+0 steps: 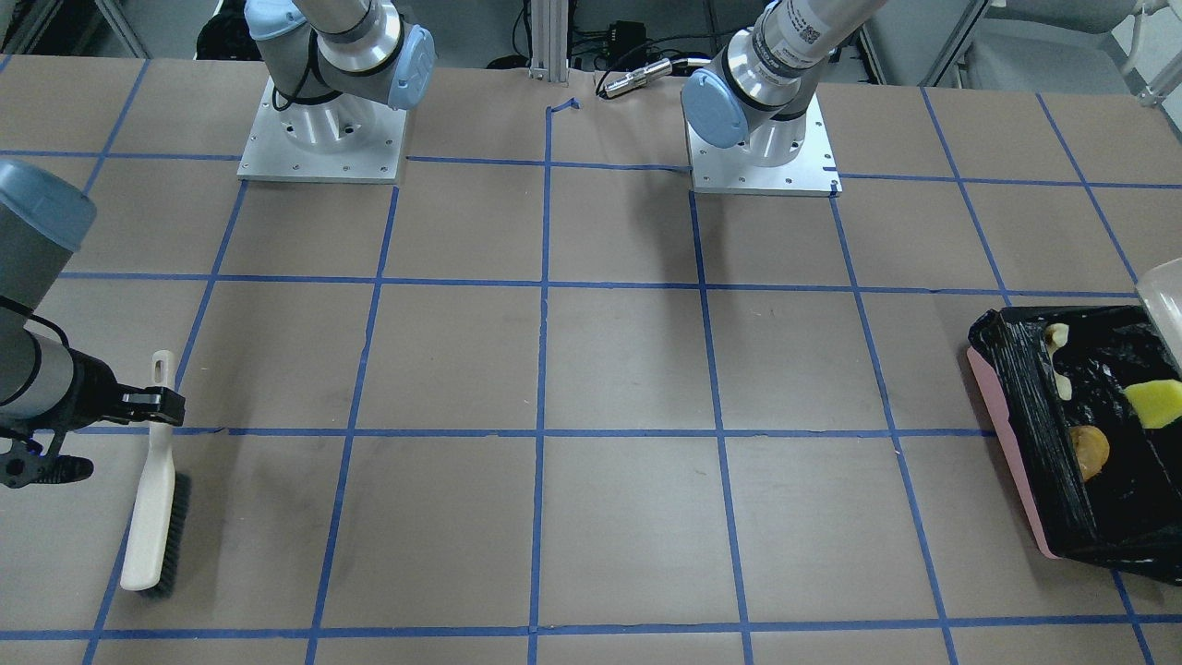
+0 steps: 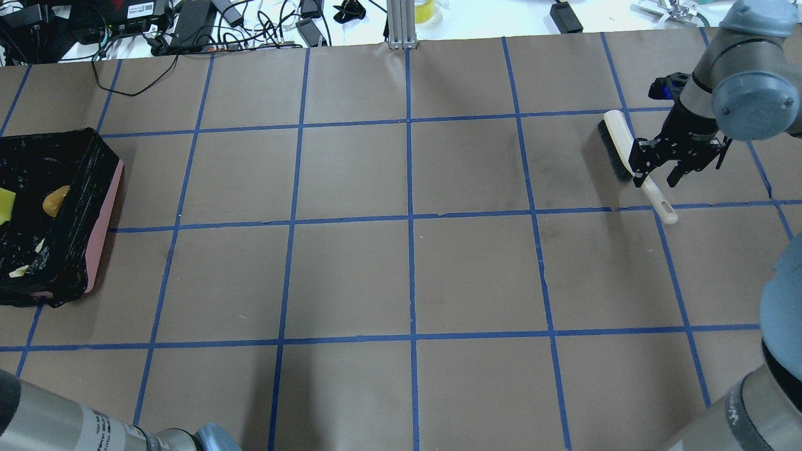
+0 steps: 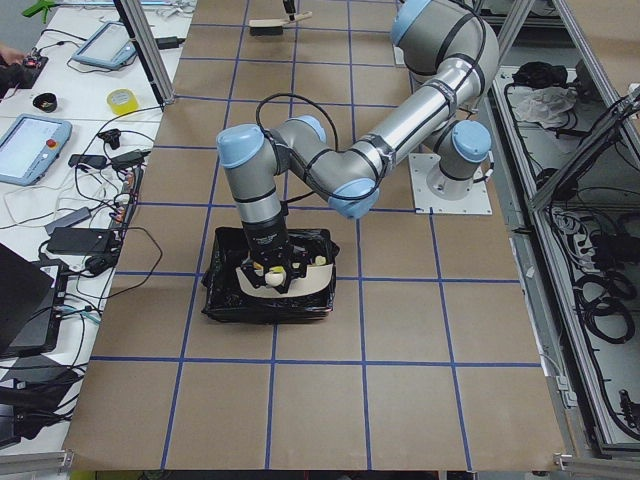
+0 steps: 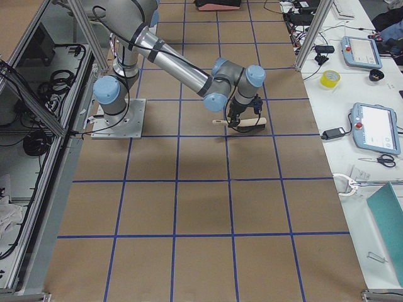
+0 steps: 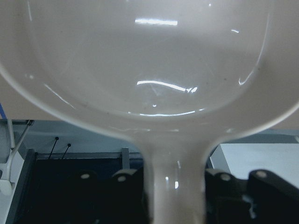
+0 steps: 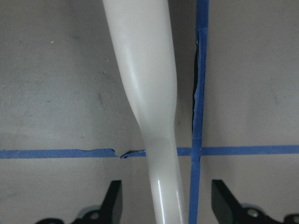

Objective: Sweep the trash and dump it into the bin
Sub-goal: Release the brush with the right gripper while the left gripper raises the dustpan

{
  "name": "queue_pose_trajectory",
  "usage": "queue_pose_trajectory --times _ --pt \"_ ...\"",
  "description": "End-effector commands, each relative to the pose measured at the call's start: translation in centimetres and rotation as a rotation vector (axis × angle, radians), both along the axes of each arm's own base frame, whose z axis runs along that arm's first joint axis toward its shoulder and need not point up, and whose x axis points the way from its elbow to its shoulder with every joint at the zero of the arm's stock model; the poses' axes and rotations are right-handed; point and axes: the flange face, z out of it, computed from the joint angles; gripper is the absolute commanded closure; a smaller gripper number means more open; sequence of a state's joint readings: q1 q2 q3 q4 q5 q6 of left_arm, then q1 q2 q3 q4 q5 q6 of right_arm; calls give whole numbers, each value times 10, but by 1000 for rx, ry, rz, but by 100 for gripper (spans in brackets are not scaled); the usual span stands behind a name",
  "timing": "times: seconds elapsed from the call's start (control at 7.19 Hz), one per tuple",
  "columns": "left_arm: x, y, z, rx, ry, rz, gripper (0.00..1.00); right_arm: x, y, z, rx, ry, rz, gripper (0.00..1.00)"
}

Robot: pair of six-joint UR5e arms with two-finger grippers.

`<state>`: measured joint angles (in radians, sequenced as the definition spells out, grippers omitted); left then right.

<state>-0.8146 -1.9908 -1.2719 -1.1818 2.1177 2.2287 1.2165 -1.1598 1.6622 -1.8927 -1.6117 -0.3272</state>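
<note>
The pink bin (image 1: 1007, 434), lined with a black bag, stands at the table's end on my left side. It also shows in the overhead view (image 2: 103, 219). Inside lie the bread roll (image 1: 1090, 451), the sponge wedge (image 1: 1154, 404) and tan pastry pieces (image 1: 1059, 337). My left gripper (image 3: 266, 275) is shut on the handle of the off-white dustpan (image 5: 149, 60) and holds it over the bin. My right gripper (image 2: 656, 180) is open, its fingers (image 6: 112, 203) astride the handle of the brush (image 2: 617, 141) without touching it. The brush lies on the table.
The brown table has a grid of blue tape (image 2: 410, 219). Both arm bases (image 1: 323, 139) stand at the robot's edge. Cables and devices (image 2: 188, 25) lie beyond the far edge. The brush lies near the table's right end.
</note>
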Motion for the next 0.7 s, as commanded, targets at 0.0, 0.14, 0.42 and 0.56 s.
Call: queue_pose_trajectory --times 0.0,0.14,0.42,0.56 --pt "-5 -3 4 2 -22 -19 100 -1 -1 12 -13 10 2 0" --pt "-6 -4 6 -5 -15 -28 100 -1 -3 28 -34 16 2 0" --pt "-16 -5 5 -76 138 -65 100 17 20 95 -76 42 -88 0" --pt "-20 -1 3 -116 249 -72 100 35 34 132 -116 64 -106 0"
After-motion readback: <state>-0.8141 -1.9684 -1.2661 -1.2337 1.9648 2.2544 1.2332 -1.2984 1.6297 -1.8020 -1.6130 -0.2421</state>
